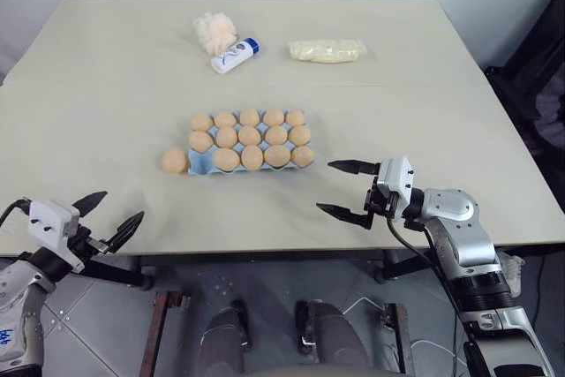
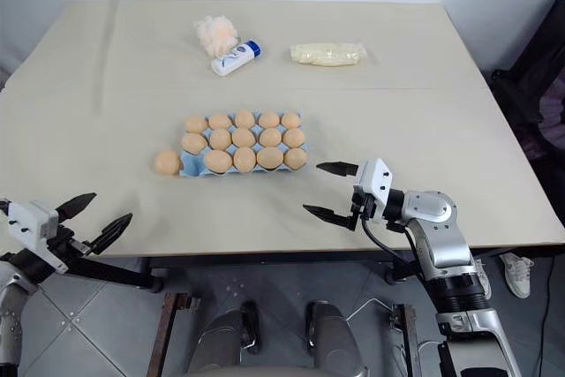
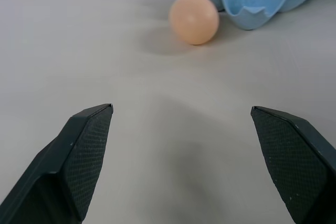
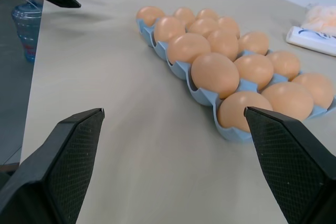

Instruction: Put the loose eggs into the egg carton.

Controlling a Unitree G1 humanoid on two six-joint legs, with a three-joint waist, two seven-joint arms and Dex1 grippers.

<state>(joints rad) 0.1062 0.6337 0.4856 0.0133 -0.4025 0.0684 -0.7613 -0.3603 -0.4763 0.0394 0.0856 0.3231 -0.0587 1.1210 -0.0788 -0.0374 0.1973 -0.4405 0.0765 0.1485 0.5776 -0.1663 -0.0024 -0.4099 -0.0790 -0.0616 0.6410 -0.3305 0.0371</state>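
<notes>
**One egg left outside the carton**

Looking at the left eye view, you have the egg carton [image 1: 199, 163] at centre frame on the table [image 1: 106, 86], light blue. I count fourteen eggs seated; its near-left corner cup looks empty. One loose egg [image 1: 174, 161] lies just beside the carton's left end; can't tell whether it touches.

Your left gripper [image 1: 112, 218] sits at lower left over the near table edge, fingers spread wide, nothing held. Your right gripper [image 1: 345, 190] sits lower right of centre, pointing toward the left of the frame, fingers wide apart, empty, near the carton's right end but clear of it.

Upper centre: sponge ball [image 1: 213, 31], small white bottle [image 1: 234, 56] touching it, pale yellow bag [image 1: 327, 50] further right.
</notes>
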